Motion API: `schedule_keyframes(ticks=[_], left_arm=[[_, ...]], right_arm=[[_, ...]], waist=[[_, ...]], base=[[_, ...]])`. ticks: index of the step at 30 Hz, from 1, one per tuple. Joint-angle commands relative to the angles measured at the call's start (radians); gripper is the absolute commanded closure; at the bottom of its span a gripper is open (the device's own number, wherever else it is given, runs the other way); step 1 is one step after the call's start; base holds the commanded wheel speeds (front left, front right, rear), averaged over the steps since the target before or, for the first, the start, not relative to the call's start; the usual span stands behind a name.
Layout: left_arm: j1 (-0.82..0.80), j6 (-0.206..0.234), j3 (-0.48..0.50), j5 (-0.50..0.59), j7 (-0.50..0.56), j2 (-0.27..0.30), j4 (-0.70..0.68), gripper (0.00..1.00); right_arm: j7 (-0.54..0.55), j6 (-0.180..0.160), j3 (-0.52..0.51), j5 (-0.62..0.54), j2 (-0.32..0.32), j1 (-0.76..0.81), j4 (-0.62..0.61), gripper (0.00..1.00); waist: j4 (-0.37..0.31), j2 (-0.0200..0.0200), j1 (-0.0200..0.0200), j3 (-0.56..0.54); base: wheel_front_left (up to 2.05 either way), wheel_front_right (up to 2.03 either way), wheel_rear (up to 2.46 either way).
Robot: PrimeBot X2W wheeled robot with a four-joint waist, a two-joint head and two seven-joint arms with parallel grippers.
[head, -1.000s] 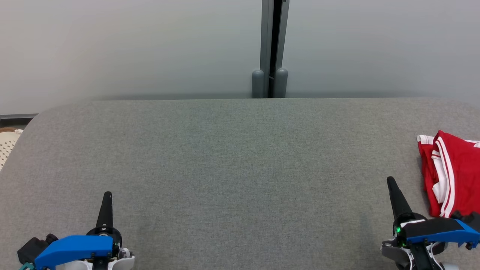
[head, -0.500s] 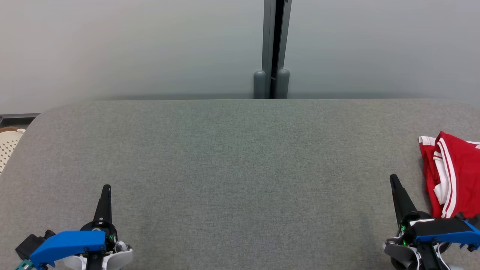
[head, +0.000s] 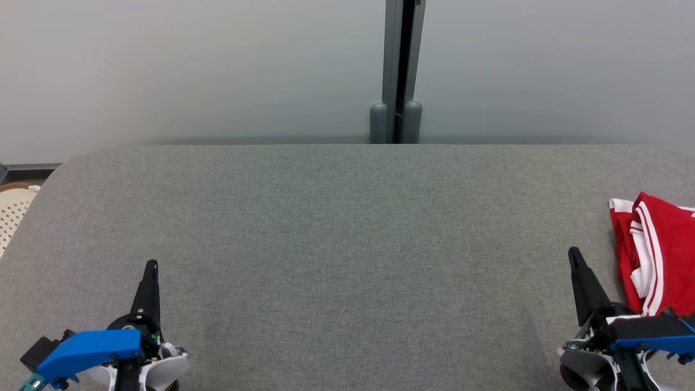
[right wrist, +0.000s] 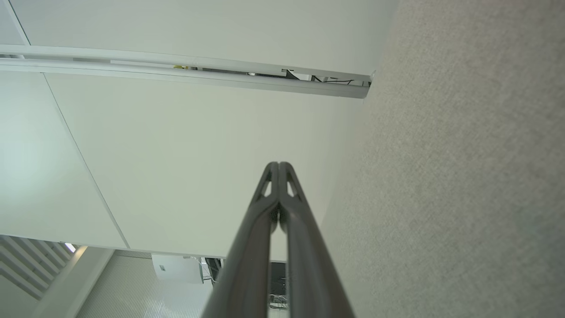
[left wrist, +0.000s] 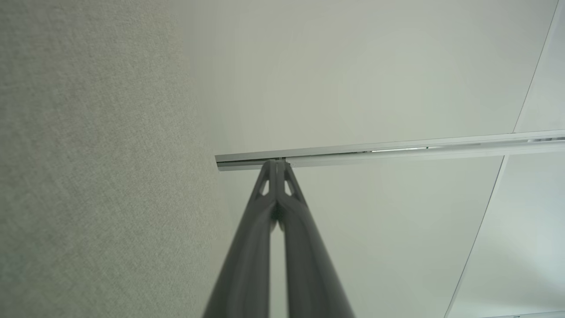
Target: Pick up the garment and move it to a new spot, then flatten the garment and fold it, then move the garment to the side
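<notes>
The garment (head: 659, 255), red with white stripes, lies folded in a bundle at the right edge of the grey table (head: 347, 244), partly cut off by the frame. My right gripper (head: 572, 253) stands shut and empty just left of it, close beside the cloth. Its tips (right wrist: 278, 166) meet in the right wrist view with nothing between them. At the lower left my left gripper (head: 152, 264) is shut and empty over bare table. Its fingers (left wrist: 276, 163) press together in the left wrist view.
A pale wall with a dark vertical post (head: 400, 70) rises behind the table's far edge. A cream perforated basket (head: 12, 209) sits off the table's left end. The table's rounded left corner is near it.
The camera has turned slightly, shifting the scene to the right. Both grippers now reach a little farther up the table. The garment lies as before.
</notes>
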Motion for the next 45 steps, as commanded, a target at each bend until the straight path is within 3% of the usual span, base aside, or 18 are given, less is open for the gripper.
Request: schedule_keyframes(ticks=[1,13,45], left_arm=[[-0.019,-0.010,0.004,-0.014,0.006,0.001,-0.008,1.00],[-0.025,-0.012,0.010,-0.089,0.026,0.001,-0.020,1.00],[-0.023,-0.011,0.010,-0.088,0.026,0.001,-0.019,1.00]], right_arm=[[0.003,0.000,-0.003,0.016,-0.005,0.012,-0.010,1.00],[0.025,0.000,-0.012,0.100,-0.006,0.017,-0.030,1.00],[0.025,0.000,-0.011,0.099,-0.005,0.017,-0.030,1.00]], waist=[[0.000,0.0000,0.0000,0.000],[0.005,0.0000,0.0000,-0.002],[0.005,0.0000,0.0000,-0.002]], base=[[0.00,0.00,0.00],[0.00,0.00,0.00],[0.00,0.00,0.00]])
